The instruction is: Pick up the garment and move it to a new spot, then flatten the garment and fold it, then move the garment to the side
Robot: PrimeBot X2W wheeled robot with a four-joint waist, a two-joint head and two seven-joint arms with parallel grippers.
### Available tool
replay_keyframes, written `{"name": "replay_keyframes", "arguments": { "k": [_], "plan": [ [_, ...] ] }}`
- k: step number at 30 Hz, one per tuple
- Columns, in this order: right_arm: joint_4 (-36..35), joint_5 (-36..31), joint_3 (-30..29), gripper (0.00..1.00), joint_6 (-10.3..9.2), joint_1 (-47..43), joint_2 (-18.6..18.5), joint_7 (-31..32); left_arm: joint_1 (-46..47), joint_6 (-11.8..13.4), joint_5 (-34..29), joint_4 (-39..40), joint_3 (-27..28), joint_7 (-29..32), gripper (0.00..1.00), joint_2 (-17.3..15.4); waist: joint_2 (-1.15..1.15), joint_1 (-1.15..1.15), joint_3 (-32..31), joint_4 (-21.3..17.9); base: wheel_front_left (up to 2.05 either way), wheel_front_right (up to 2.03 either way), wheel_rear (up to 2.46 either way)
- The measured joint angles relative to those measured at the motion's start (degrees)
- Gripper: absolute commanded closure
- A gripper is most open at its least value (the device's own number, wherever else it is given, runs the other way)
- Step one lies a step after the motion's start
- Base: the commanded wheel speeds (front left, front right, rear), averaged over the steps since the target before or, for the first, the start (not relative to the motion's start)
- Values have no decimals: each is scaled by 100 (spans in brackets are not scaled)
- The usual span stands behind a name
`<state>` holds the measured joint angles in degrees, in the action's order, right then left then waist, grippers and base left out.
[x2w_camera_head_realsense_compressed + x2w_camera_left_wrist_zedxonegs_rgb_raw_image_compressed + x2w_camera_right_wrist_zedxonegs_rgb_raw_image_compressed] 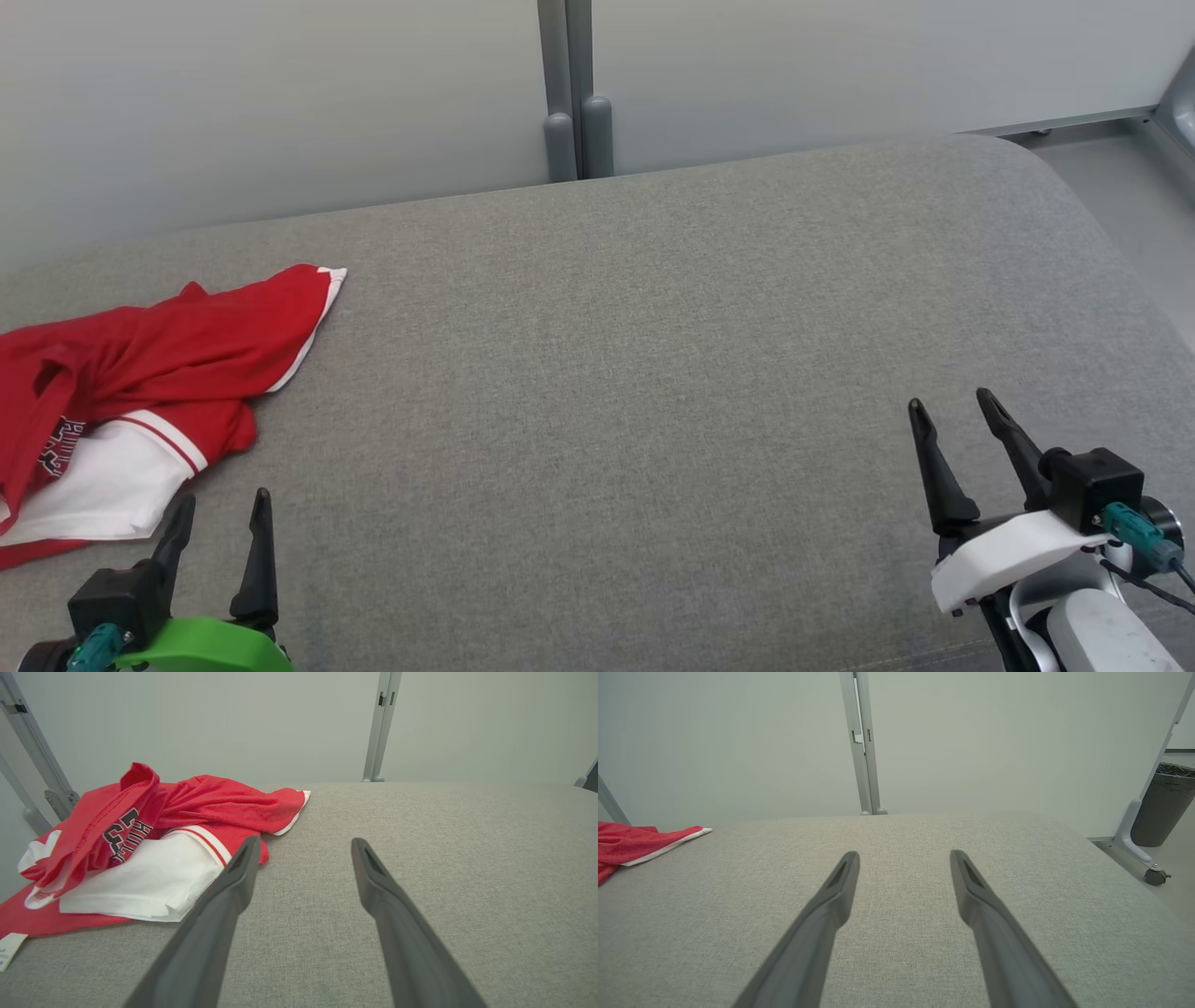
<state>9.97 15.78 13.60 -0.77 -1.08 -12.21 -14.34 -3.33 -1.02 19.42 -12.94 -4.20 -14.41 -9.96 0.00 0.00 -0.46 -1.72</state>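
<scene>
- The garment [140,373], a red top with white trim and dark lettering, lies bunched at the far left of the grey fabric-covered desk [653,392], and part of it runs past the head view's left edge. Its folds overlap and a white panel is doubled over the red, so I take it as dumped there, not laid out.
- My left gripper [224,499] hovers just beside the near edge of the heap, its fingers spread wide with nothing between them. The cloth is on that side, so this looks like the arm for the pick.
- From the left wrist, one finger [233,882] lines up with the white panel. It does not touch the cloth.
- My right gripper [950,401] sits at the lower right, well apart from the garment, with its fingers apart and empty. I judge it is parked there to keep out of the way.
- The first step is not yet done. The bare centre of the desk looks like the sensible new spot, because both arms could reach it for flattening.
- Pinching the top fold may lift only one layer and drag the rest.
- A pale tag [9,949] lies at the near corner of the garment. I cannot tell which edge it marks.
</scene>
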Motion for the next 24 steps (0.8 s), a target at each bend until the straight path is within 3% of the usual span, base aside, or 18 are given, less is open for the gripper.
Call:
{"name": "replay_keyframes", "arguments": {
  "k": [24],
  "plan": [
    [126, -76, -386, 0, 174, -73, -35, 0, 7, -208, -31, -276, 177, 0, 0, 27, 0, 0, -7, -10, 0, 0, 0]
  ]
}}
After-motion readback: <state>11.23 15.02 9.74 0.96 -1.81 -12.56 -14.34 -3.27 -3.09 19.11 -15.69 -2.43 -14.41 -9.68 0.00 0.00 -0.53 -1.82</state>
